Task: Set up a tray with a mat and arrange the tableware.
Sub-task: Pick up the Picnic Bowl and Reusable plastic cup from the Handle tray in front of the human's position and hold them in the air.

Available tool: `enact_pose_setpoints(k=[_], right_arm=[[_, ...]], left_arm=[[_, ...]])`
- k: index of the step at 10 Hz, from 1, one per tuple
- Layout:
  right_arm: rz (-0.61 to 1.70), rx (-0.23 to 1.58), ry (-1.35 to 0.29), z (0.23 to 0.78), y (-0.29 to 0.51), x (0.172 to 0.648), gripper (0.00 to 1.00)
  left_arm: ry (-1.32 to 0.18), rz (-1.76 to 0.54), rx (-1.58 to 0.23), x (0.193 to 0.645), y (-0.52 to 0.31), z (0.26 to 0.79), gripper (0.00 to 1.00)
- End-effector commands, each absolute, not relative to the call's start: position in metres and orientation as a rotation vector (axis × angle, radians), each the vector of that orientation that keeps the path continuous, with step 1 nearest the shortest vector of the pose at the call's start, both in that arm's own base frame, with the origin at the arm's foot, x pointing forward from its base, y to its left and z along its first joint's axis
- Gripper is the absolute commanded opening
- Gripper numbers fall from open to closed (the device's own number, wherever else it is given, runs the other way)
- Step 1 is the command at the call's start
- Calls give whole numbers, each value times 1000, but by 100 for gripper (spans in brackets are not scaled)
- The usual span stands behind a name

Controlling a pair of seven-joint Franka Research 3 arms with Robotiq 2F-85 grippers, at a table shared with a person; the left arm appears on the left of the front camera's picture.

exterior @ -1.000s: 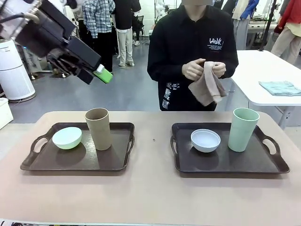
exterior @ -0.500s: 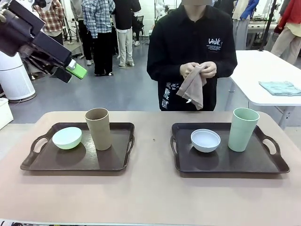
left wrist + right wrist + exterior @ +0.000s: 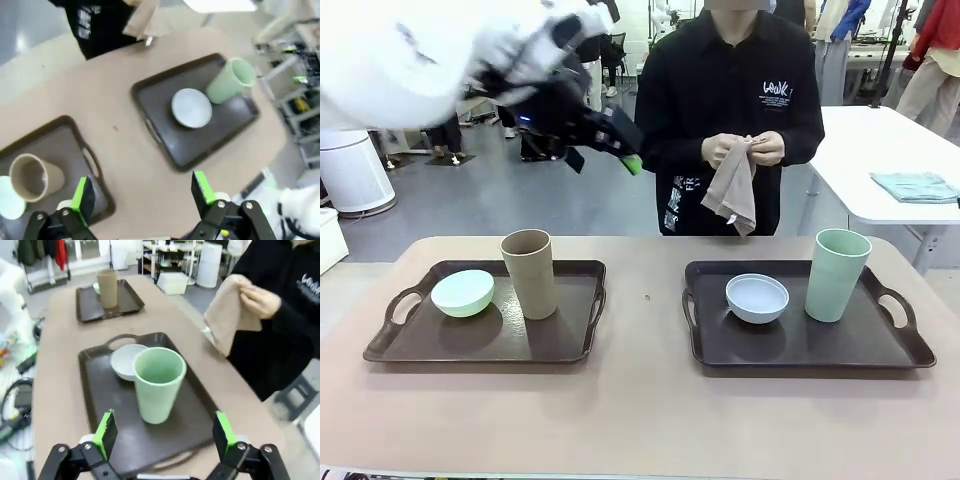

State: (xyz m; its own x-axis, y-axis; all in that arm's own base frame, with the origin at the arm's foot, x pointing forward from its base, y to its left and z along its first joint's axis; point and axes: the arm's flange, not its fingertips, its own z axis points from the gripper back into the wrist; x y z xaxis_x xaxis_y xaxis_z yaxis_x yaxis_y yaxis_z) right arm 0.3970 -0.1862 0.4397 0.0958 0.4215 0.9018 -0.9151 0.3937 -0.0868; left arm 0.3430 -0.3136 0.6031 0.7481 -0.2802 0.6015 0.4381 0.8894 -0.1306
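Front view: L claw (image 3: pixel 622 156) blurred; wrist cams show it, R claw (image 3: pixel 164 434) spread

The table (image 3: pixel 640 420) has a smooth, matt beige top, like laminate. The left tray (image 3: pixel 565 340), toward the table's left edge, and the right tray (image 3: pixel 790 345), toward its right edge, look like dark brown plastic with a faint sheen on floor and rim. The tan cup (image 3: pixel 529 273) and the pale green cup (image 3: pixel 836 275) look like matt, smooth-walled plastic. The mint bowl (image 3: pixel 462 293) and the white bowl (image 3: pixel 757 298) are smooth with a soft gloss. The cloth (image 3: pixel 732 190) in the person's hands is limp tan fabric. The left gripper (image 3: pixel 142 190) and the right gripper (image 3: pixel 164 432) have matt black fingers with green, rubbery-looking pads (image 3: pixel 82 195).
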Motion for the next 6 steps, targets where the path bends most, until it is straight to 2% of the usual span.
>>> enact_pose_setpoints(k=[1, 2, 3, 5, 6], right_arm=[[1142, 634, -1048, 415, -203, 417, 100], [1154, 661, -1004, 412, -202, 424, 100], [1114, 588, -1055, 424, -194, 404, 100], [1114, 588, -1055, 424, -194, 404, 100], [1131, 609, -1040, 413, -199, 413, 100]], left_arm=[[-591, -307, -60, 377, -356, 588, 100], [-612, -313, -92, 389, -372, 579, 100], [-620, -373, -184, 358, -332, 588, 100], [-620, -373, -184, 358, -332, 588, 100], [-614, -362, -145, 375, -347, 577, 100]])
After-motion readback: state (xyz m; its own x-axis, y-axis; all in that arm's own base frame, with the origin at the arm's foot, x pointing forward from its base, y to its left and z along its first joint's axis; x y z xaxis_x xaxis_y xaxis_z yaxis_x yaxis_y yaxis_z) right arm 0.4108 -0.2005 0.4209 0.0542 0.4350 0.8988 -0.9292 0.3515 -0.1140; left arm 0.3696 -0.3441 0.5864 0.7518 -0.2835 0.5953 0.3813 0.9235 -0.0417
